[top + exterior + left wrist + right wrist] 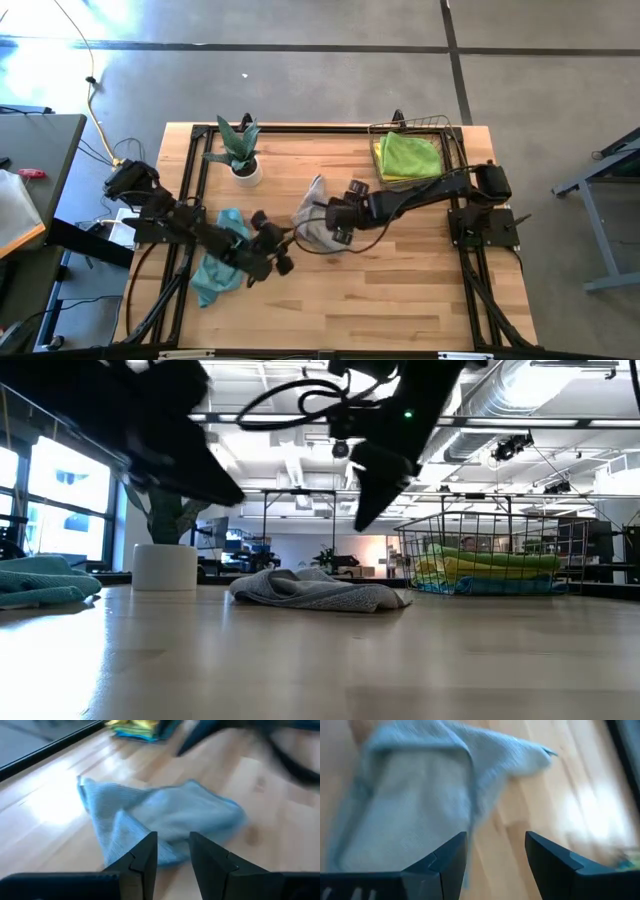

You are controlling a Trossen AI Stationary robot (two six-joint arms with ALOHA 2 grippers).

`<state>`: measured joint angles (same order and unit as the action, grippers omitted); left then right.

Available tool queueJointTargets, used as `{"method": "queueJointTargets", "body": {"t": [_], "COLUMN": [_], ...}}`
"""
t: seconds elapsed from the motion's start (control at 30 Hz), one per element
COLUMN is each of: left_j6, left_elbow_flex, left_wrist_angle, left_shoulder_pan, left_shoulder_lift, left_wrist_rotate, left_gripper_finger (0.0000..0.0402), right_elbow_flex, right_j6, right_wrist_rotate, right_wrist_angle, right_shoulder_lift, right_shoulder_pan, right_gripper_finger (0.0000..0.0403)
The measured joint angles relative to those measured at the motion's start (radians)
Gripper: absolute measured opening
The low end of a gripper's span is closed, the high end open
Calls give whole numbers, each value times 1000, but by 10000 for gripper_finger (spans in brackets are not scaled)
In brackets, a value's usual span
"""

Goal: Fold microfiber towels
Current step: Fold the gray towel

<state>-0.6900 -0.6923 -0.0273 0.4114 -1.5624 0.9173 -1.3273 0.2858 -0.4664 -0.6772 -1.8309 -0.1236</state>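
A grey microfiber towel (314, 222) lies crumpled on the wood at the table's middle, also seen in the low view (315, 592). My right gripper (336, 232) hangs open just above its right part, fingers slanting down, nothing between them (496, 855). My left gripper (283, 264) is open too (172, 857), near the towel's left side and pointing at it (165, 817). A teal towel (214, 268) lies bunched at the left under my left arm. Lime green and yellow towels (408, 156) lie stacked in the wire basket.
The copper wire basket (452, 140) stands at the back right corner. A potted plant (240, 152) in a white pot stands at the back left. Bare wood lies in front of the grey towel toward the near edge (380, 300).
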Motion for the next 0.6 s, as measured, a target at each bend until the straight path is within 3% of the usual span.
{"method": "queueJointTargets", "body": {"t": [0.17, 0.37, 0.47, 0.6], "left_j6": [-51, -67, -67, -67], "left_elbow_flex": [0, -1, -1, -1], "left_wrist_angle": [-8, -86, -152, -177], "left_shoulder_pan": [-110, -189, -203, -208], "left_shoulder_lift": [-66, -153, -176, -176], "left_wrist_rotate": [-114, -252, -277, -265], "left_gripper_finger": [103, 103, 103, 103], "right_elbow_flex": [1, 56, 164, 339], "right_j6": [90, 272, 338, 388], "right_wrist_rotate": [-165, -275, -257, -216], "right_wrist_angle": [-184, -432, -415, -224], "right_shoulder_lift": [-28, -9, 53, 148], "right_shoulder_pan": [-54, -56, -30, -8], "right_gripper_finger": [193, 183, 168, 148]}}
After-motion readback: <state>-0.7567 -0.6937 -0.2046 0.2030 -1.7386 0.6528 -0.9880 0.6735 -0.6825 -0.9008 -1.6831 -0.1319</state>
